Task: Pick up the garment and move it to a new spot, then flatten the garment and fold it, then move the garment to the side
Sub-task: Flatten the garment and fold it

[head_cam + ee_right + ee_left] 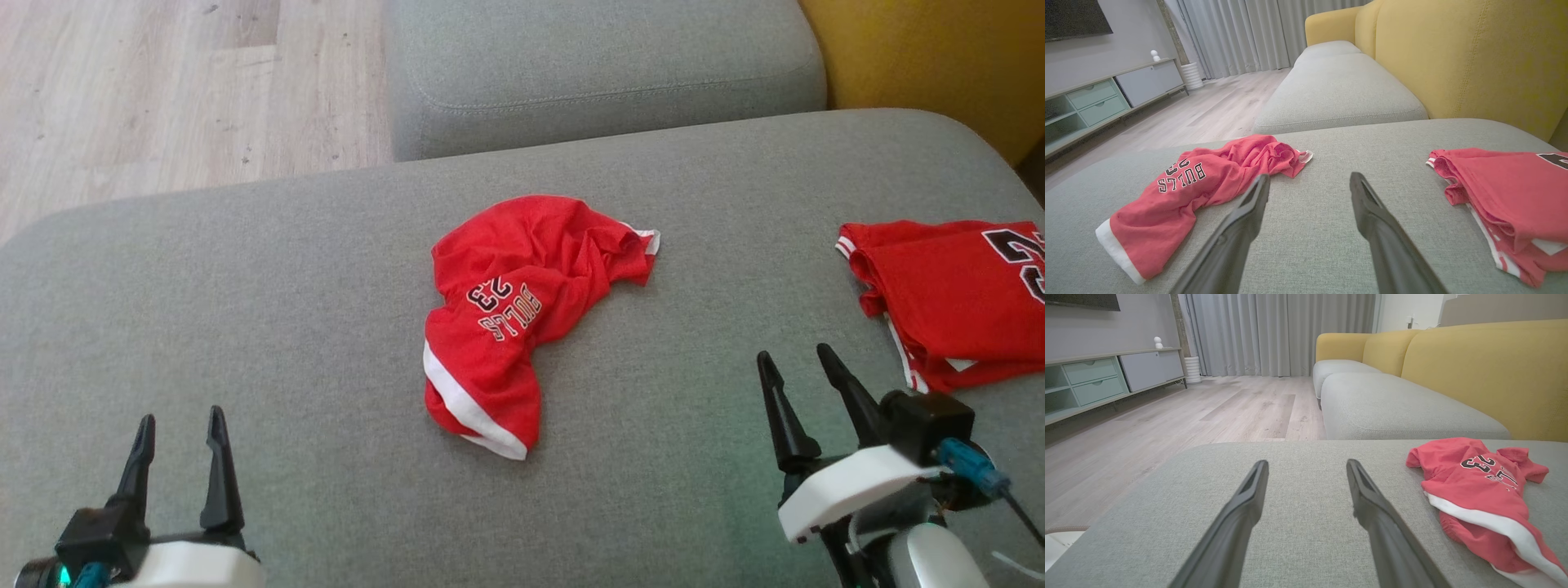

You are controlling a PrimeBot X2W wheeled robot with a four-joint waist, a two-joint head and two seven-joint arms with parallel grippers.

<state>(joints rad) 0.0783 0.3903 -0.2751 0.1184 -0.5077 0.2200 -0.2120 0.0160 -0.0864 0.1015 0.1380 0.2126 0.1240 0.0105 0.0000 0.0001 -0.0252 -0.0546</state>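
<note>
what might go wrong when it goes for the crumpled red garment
1. The garment lies bunched in folds, so a pinch may catch several layers and it may not spread flat.
2. The folded jersey sits close beside the open right gripper; a swing could snag or muss it.

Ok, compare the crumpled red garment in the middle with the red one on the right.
The crumpled garment lies bunched in a heap; the folded garment lies flat in layers.
The crumpled garment sits centrally; the folded garment sits at the right, cut by the head view's edge.
The crumpled garment shows small "BULLS 23" lettering; the folded garment shows part of a large black number.
Both are red with white trim, on one grey cushion.
</note>
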